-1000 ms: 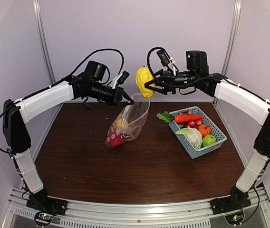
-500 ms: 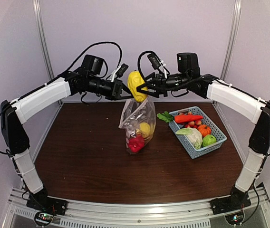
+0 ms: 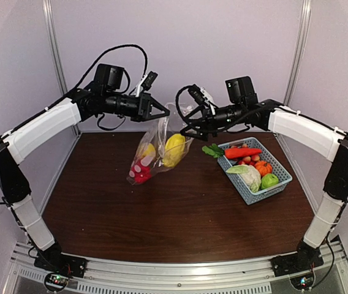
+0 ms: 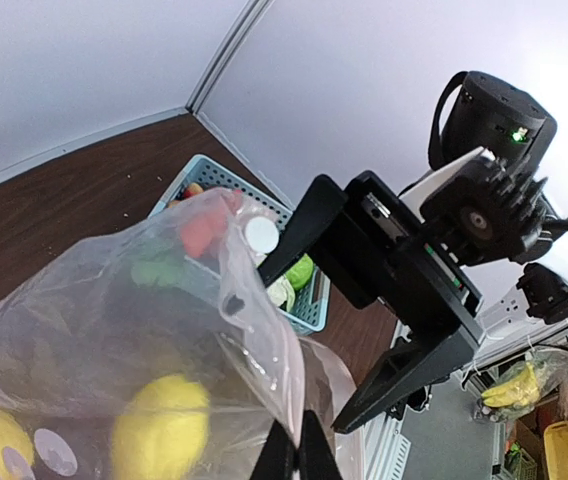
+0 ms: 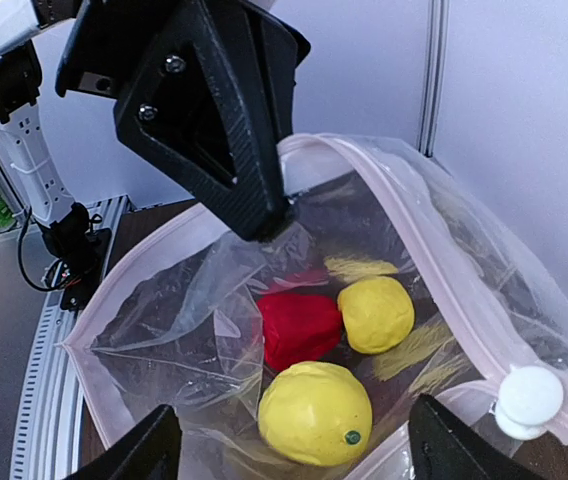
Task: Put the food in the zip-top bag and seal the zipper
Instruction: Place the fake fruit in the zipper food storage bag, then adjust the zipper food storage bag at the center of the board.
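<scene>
The clear zip-top bag hangs above the table, its mouth edge pinched in my shut left gripper. In the left wrist view the left fingertips clamp a fold of the bag. My right gripper stands open just over the mouth, nothing between its fingers. The right wrist view looks down past the open right gripper into the bag. There lie a large yellow fruit, a smaller yellow fruit and a red pepper. The pinkish zipper runs round the open mouth.
A light-blue mesh basket at the right of the brown table holds a cabbage, an orange pumpkin, a green fruit and a long red-orange vegetable. Leafy greens lie beside its left corner.
My right gripper carried the large yellow fruit over the bag mouth and opened; the fruit now lies inside. The left gripper rose slightly, and the bag swung with it.
</scene>
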{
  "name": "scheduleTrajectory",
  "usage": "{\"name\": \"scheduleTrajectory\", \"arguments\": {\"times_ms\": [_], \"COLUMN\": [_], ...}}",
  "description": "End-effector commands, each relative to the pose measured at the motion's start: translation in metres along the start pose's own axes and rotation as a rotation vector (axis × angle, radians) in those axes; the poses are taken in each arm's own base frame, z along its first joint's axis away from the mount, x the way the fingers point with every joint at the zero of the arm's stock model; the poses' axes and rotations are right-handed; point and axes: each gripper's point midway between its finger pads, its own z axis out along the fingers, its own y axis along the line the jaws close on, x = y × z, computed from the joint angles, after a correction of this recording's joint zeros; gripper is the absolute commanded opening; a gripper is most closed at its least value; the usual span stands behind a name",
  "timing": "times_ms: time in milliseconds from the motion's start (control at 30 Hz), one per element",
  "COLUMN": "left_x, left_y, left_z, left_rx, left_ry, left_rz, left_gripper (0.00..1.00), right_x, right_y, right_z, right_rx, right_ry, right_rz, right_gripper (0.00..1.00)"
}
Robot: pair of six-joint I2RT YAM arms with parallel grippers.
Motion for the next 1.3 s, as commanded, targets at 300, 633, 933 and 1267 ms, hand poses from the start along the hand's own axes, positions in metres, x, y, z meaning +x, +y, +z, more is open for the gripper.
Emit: {"name": "scheduleTrajectory", "arguments": {"times_ms": [300, 633, 933, 1267], "left_x": [-0.035, -0.025, 0.052, 0.062], "left_y": [0.073, 0.068, 0.059, 0.065], "left_z": [-0.061, -0.051, 0.014, 0.020], "left_rx": [-0.544, -0.463, -0.231, -0.226], "left_ry": [-0.102, 0.036, 0.193, 0.204], "left_rz": [0.201, 0.271, 0.176, 0.132], "left_gripper": [0.00, 0.00, 0.00, 0.00], "right_x": [-0.115, -0.025, 0.093, 0.172], "right_y": [0.045, -0.099, -0.146, -0.167], "right_z": [-0.087, -0.180, -0.191, -0.171], "right_rx": [-0.048, 0.363, 0.595, 0.575], "right_ry": [-0.191, -0.128, 0.322, 0.657], "right_rz": [-0.030, 0.137, 0.063, -0.062], "right_gripper": [0.88, 0.87, 0.78, 0.57]}}
